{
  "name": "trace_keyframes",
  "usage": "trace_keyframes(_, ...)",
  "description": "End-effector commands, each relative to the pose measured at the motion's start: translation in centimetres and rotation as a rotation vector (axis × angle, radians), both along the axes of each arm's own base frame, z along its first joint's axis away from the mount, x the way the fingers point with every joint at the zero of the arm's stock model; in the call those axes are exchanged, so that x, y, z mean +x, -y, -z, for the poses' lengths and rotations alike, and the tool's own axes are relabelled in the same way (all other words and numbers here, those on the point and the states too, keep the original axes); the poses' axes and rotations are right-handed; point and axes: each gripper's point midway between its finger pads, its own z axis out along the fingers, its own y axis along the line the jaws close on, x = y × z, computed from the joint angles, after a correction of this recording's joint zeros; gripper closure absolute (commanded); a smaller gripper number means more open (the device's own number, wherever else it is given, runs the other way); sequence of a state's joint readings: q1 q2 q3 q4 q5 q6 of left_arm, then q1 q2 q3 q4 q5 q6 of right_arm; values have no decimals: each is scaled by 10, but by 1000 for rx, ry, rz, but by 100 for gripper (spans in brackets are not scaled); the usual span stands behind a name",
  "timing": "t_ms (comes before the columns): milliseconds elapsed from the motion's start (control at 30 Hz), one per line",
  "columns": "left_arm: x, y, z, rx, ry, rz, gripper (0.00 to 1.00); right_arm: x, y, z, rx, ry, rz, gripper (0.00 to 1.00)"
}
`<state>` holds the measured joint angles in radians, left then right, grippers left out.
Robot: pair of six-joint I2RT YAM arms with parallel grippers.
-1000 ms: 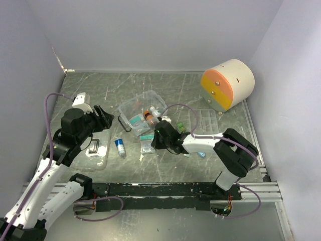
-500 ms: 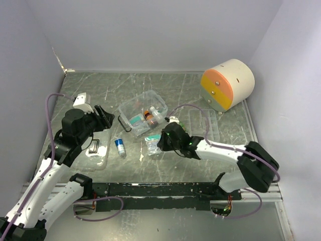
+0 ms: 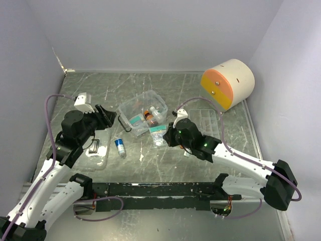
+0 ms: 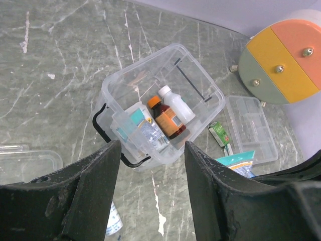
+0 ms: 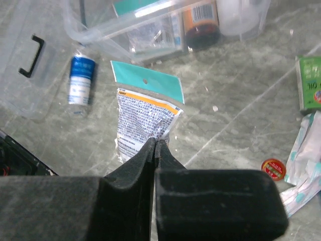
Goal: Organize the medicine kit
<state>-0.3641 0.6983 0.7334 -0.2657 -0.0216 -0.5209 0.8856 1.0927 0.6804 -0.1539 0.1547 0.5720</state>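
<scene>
Right arm (image 3: 235, 156) stretched forward, jaws clamped on packet (image 5: 148, 118); left arm (image 3: 70, 136) raised, jaws apart.

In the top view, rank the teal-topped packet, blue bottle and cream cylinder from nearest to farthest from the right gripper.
1. teal-topped packet: pinched in the right gripper.
2. blue bottle: lying farther to the left.
3. cream cylinder: far right corner.
</scene>
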Motion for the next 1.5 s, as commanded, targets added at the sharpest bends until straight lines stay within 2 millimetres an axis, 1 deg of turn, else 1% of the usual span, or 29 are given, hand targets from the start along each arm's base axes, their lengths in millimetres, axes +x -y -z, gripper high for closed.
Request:
trace_keyframes(0,4,-4,-24,-24,74,-29,35,15,-11,-48,16,110,-28,100)
trace_keyframes(100,3,-12,-29,14,82,-55,35,23,-23,-71,35,135,-45,100)
trace_keyframes(233,-2,-16,-33,42,94,-52,33,37,-37,-92,55,170,-39,100)
trace_keyframes(333,-6,-21,-35,28,98,-75,28,53,-50,-103,49,202,-27,100)
trace_keyframes(367,-7,-22,-35,18,102,-85,25,59,-55,-112,52,220,-25,100)
trace_keyframes(467,-12,-27,-40,8,124,-103,20,76,-72,-114,18,235,-45,100)
trace_keyframes(533,-14,-31,-41,5,127,-119,14,85,-84,-109,-16,226,-69,100)
trace_keyframes(567,-16,-32,-42,6,127,-122,5,90,-89,-105,-34,221,-76,100)
trace_keyframes(600,-17,-32,-44,11,126,-118,0,96,-93,-101,-45,211,-81,100)
trace_keyframes(733,-17,-36,-43,35,109,-131,1,123,-114,-91,15,131,-78,100)
trace_keyframes(800,-16,-36,-42,39,103,-134,1,132,-121,-81,-8,114,-73,100)
trace_keyframes(833,-15,-35,-42,40,101,-130,1,136,-121,-76,-24,106,-69,100)
trace_keyframes(900,-15,-32,-41,39,98,-115,1,145,-122,-72,-53,99,-70,100)
trace_keyframes(1000,-14,-31,-39,46,87,-113,1,153,-114,-58,-142,72,-105,100)
trace_keyframes(1100,-12,-33,-37,51,83,-123,1,155,-111,-44,-227,55,-157,100)
trace_keyframes(1233,-11,-33,-35,53,77,-126,1,150,-111,-22,-299,-3,-228,100)
trace_keyframes(1400,-8,-33,-31,64,60,-130,1,145,-108,9,-357,-68,-255,100)
trace_keyframes(1467,-7,-33,-30,67,53,-132,1,142,-112,13,-348,-78,-277,100)
